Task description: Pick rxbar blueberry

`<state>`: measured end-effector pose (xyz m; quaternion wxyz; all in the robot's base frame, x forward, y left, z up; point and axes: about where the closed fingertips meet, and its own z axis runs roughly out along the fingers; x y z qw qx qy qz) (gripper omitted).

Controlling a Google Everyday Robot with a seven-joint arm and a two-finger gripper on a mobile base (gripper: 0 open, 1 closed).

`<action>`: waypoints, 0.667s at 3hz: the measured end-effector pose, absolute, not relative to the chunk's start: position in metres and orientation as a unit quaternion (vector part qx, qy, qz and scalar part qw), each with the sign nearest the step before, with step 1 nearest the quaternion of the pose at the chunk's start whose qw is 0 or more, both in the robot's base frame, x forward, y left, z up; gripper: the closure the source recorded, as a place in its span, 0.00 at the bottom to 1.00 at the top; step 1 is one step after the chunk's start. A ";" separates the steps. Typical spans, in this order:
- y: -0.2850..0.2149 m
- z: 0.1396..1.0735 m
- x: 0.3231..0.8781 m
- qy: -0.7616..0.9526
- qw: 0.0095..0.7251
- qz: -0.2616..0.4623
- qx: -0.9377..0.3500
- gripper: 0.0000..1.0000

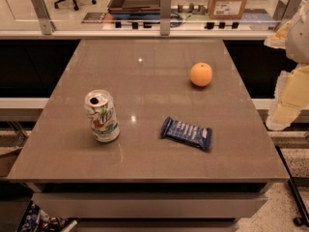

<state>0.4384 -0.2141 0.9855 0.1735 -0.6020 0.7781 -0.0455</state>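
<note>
The blue snack bar lies flat on the brown table, a bit right of the middle and near the front edge. It sits slanted, with its left end a little farther back than its right end. White letters show on top, and both ends are crimped. Nothing touches it, so there is room to come down on it from above. Because it lies so flat and low, I think a grab has to go across its narrow sides, and the shiny wrapper may slip. A green and white can stands upright to the left of the bar, well apart from it, with its opened top showing. An orange rests farther back, behind the bar and also well apart. Neither one is in the way. The gripper hangs at the right edge of the view, out past the side of the table, touching nothing on it. It shows only as a pale shape, and it is fully open. The pick has not started yet; the arm has to reach left and down to the bar first.
</note>
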 end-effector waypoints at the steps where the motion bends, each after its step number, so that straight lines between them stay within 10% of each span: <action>1: -0.214 0.986 0.438 0.778 0.174 -0.046 -0.602 0.00; 2: -0.213 0.980 0.439 0.780 0.194 -0.020 -0.595 0.00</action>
